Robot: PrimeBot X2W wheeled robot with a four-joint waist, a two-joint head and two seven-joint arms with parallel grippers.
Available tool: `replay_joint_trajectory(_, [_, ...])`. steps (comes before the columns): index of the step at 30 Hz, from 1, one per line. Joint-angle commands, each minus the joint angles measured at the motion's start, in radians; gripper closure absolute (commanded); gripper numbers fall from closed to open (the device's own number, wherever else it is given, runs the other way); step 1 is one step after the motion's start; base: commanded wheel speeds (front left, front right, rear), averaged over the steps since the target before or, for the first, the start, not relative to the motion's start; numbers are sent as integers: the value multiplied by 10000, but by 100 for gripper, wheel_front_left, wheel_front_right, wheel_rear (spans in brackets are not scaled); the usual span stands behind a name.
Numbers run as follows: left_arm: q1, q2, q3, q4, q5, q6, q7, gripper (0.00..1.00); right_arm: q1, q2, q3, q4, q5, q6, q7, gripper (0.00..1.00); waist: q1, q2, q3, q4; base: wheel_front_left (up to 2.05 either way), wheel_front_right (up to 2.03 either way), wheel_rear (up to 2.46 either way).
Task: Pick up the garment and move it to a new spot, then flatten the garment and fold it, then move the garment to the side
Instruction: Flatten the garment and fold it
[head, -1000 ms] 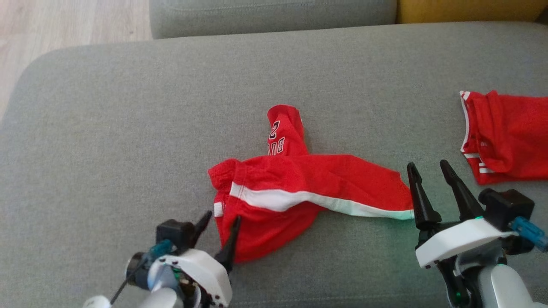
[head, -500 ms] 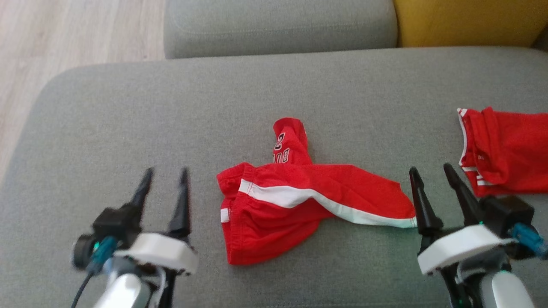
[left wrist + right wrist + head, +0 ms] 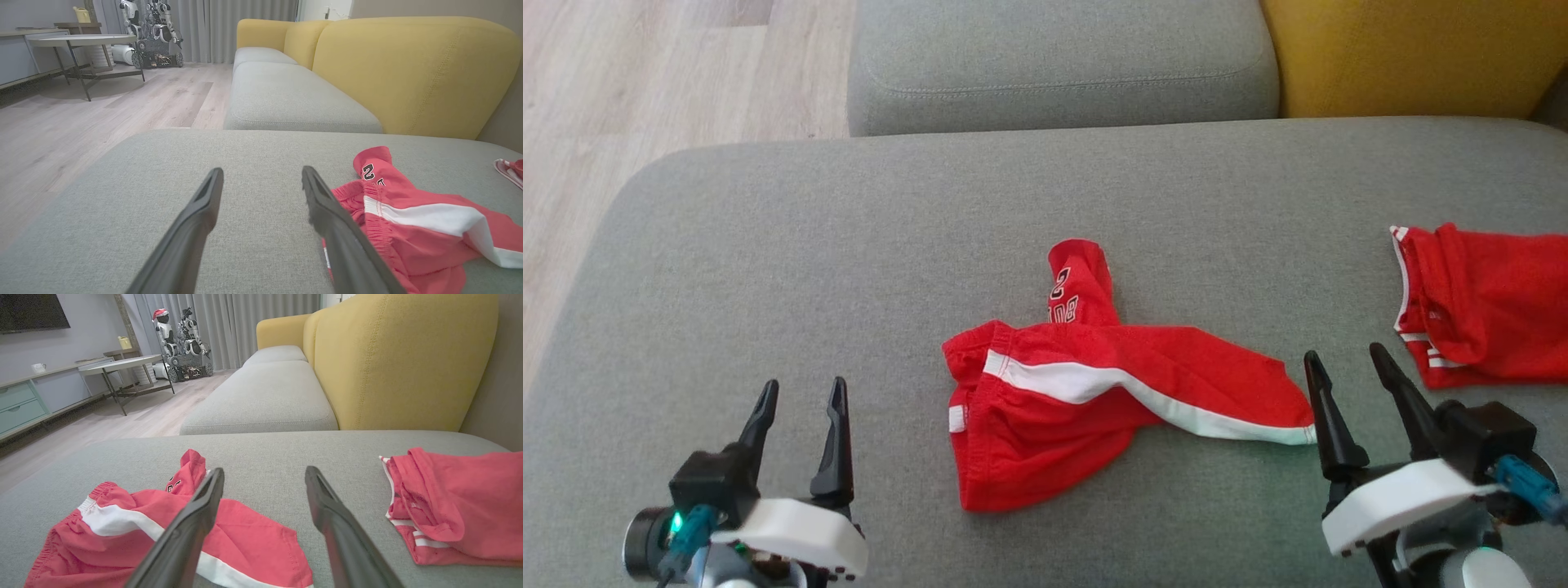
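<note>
One grey seat (image 3: 809,245), yellow backrest (image 3: 1405,57), wood flr (image 3: 645,82)

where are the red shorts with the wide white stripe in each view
Head view: red shorts in the centre.
Left wrist view: lower right.
Right wrist view: lower left.
Shared landmark: yellow backrest, upper right in all three.

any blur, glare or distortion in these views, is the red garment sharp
Head view: even soft light, no glare, faint shadows, red shorts sharp. Left wrist view: wide-angle stretch, the left end effector looms large, soft-edged low down. Right wrist view: same stretch, shorts look pinker, the second red garment is clear.
</note>
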Motion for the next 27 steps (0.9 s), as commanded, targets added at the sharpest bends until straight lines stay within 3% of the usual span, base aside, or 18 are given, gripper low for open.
replay_joint_trajectory(1, [-386,233,422,-379,-47,46,18,0,-317,-41,206,-424,12,-7,32,0,0,0,-10,-1,0,0,0])
replay_joint_trajectory(18, [-725,224,100,-343,-13,-136,204,0,-347,-37,204,-386,170,-7,77,0,0,0,38,-49,0,0,0])
replay_joint_trajectory(27, [-2508,-289,-910,622,-127,-1479,1000,0,-509,-36,267,-296,282,-7,32,0,0,0,350,-182,0,0,0])
